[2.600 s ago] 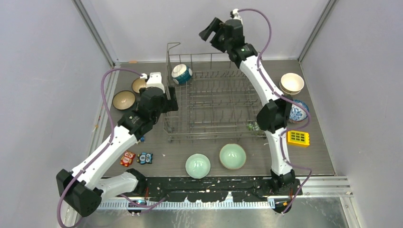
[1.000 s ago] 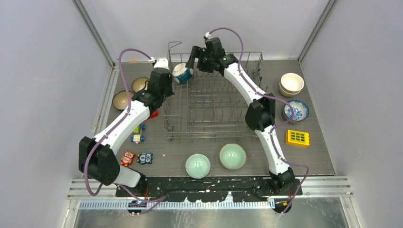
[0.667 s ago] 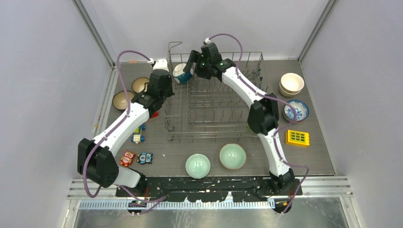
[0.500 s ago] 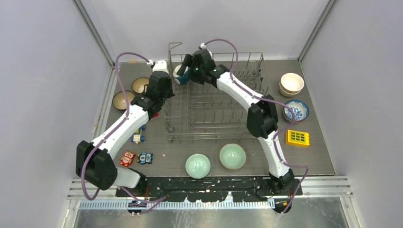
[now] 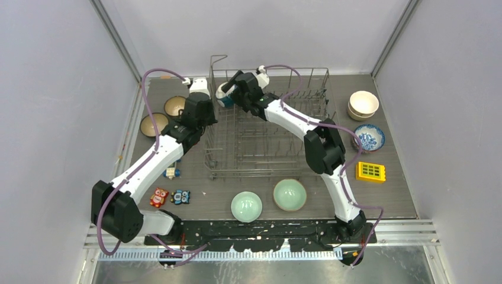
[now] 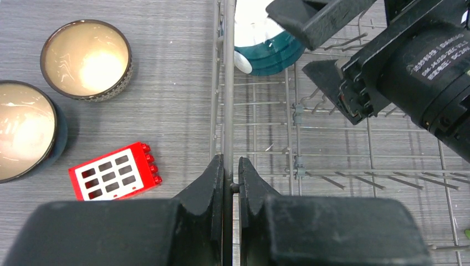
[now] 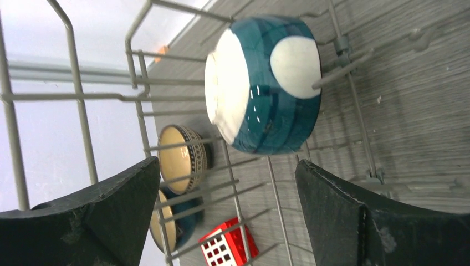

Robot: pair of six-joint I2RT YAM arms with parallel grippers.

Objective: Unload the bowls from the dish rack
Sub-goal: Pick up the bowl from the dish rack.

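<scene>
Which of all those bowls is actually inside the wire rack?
The dark teal bowl with white patches. It is propped on its edge between the wires at the far left corner of the rack. The other bowls stand mouth-up out on the table.

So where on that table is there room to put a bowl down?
Bare table lies between the toys and the mint bowls, and right of them toward the yellow block. Left of the dish rack is crowded.

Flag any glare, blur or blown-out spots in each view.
Top external: even light, sharp, soft shadows. Left wrist: glare washes out the brown bowl interior; left claw soft-focused. Right wrist: teal bowl sharp with small highlights; wall behind overexposed.
</scene>
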